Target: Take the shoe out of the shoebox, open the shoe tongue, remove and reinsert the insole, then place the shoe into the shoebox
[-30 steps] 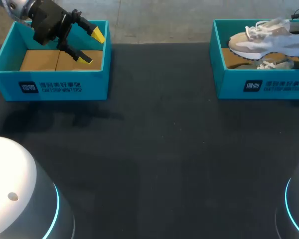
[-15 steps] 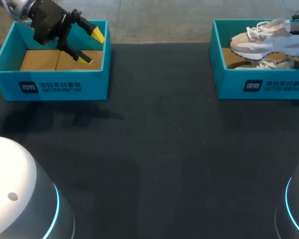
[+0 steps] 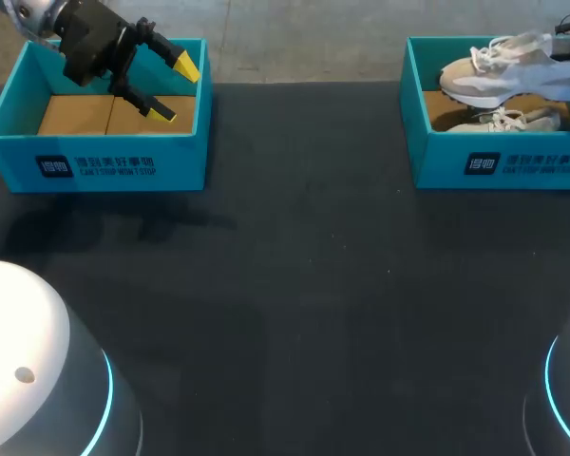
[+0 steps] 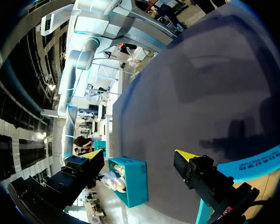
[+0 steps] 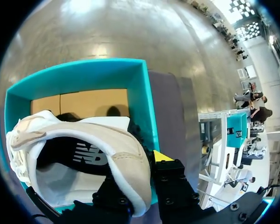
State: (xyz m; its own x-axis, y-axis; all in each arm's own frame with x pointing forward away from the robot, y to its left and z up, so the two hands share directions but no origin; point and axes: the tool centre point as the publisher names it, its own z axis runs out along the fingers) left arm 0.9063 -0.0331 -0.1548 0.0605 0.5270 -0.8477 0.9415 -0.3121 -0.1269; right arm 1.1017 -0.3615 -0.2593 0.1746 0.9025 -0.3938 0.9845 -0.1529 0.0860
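My black table (image 3: 313,285), two teal boxes on it.
The left shoebox (image 3: 95,166) sits by the far edge on my left, the right shoebox (image 3: 499,163) on my right, well apart.

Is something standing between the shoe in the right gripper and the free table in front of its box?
Only the front wall of the shoebox, and the shoe, held by the right gripper, looks raised above its rim. The dark table in front shows nothing in the way.
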